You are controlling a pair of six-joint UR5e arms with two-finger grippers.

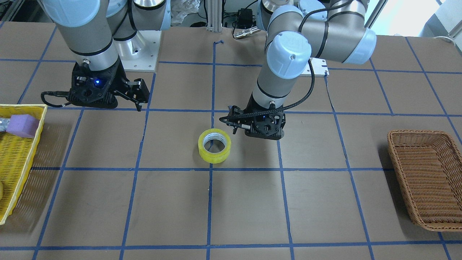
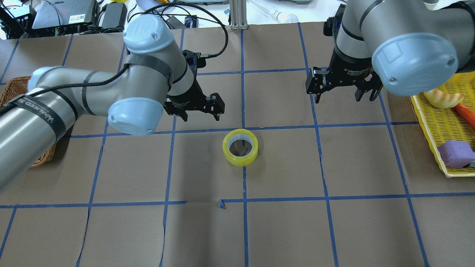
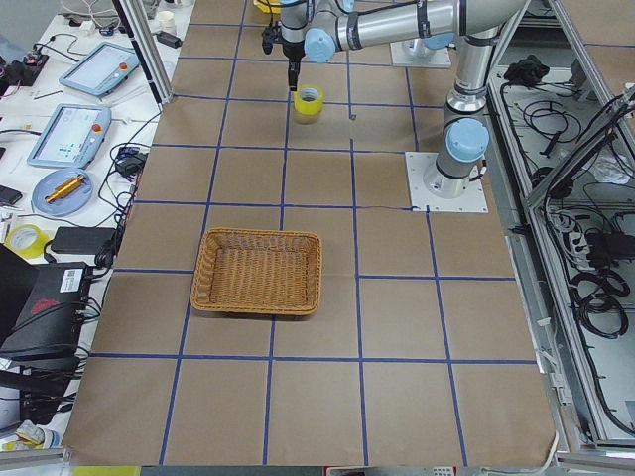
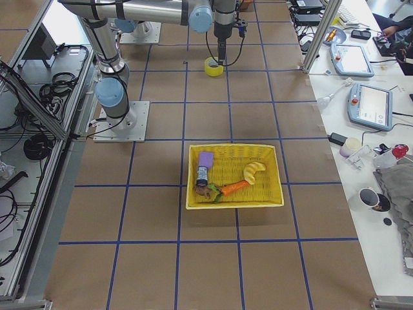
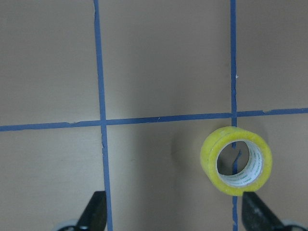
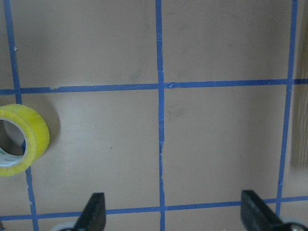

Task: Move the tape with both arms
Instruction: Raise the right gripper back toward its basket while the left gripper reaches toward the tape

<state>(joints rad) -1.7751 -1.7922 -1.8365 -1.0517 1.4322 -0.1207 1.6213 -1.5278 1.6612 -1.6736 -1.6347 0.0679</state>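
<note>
Straddling right-wrist view's edge: tape (image 6: 38,137)

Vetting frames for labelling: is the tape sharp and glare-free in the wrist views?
Left wrist view: the tape is sharp, no glare, with a faint shadow on its left. Right wrist view: sharp too, but cropped by the left edge.

Tape (image 6: 36,137) cut by right wrist view's left edge, wicker basket (image 2: 12,88) mostly hidden behind left arm (image 2: 55,107)

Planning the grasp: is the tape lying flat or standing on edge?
Lying flat: the tape shows its core hole facing straight up.
</note>
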